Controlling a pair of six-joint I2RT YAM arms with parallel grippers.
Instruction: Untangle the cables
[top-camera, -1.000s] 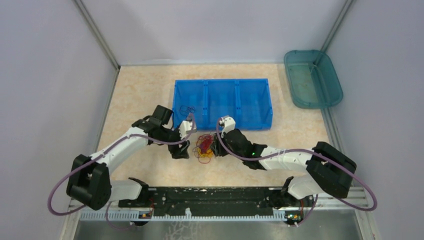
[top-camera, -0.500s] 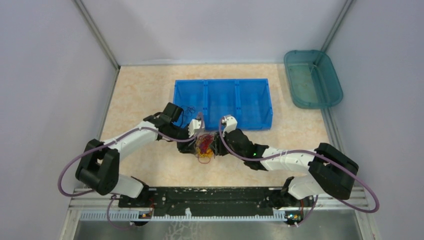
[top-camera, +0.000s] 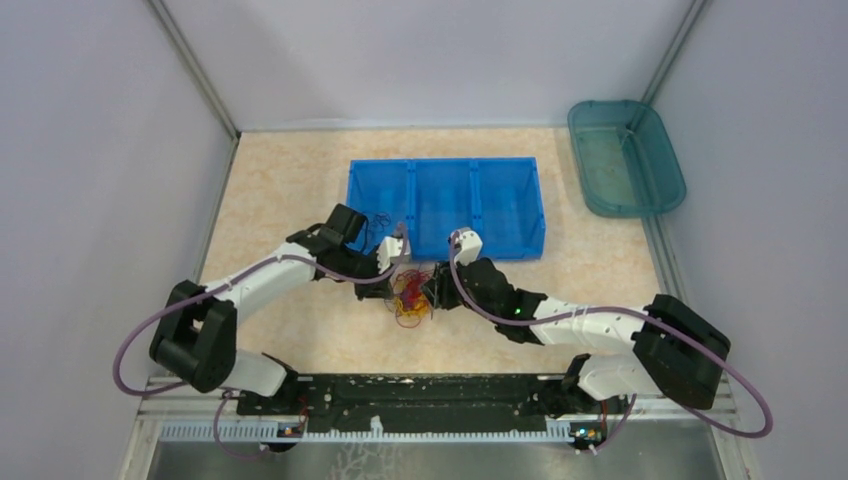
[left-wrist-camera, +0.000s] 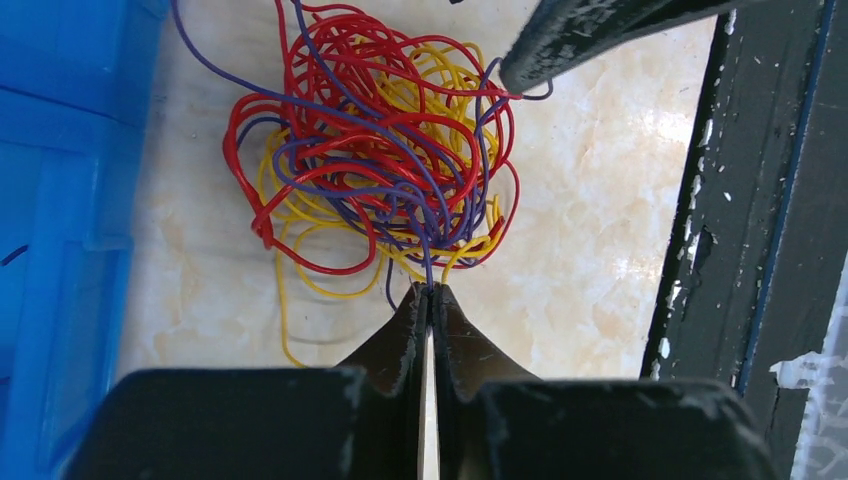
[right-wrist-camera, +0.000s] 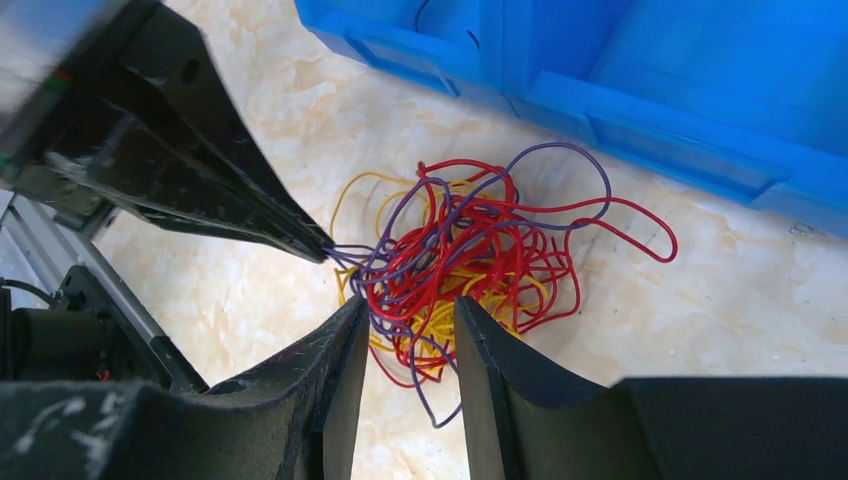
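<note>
The cables (top-camera: 408, 297) lie as one tangle of red, yellow and dark purple wires on the beige table, just in front of the blue bin. My left gripper (left-wrist-camera: 430, 292) is shut on a dark purple cable (left-wrist-camera: 425, 255) at the tangle's left edge. In the right wrist view its tips (right-wrist-camera: 322, 250) pinch that same strand. My right gripper (right-wrist-camera: 410, 310) stands partly open over the tangle (right-wrist-camera: 460, 260), its fingers either side of a few loose strands. From above, both grippers meet at the tangle, the left gripper (top-camera: 393, 288) on its left and the right gripper (top-camera: 430, 293) on its right.
A blue three-compartment bin (top-camera: 445, 205) stands right behind the tangle, with a dark cable (top-camera: 375, 218) in its left compartment. A teal tray (top-camera: 625, 157) sits at the back right. A black rail (top-camera: 420, 395) runs along the near edge. Grey walls enclose the table.
My left arm has swung right to the tangle and its jaws have shut on the purple strand. The right gripper has stayed at the tangle, its forearm shifting slightly.
</note>
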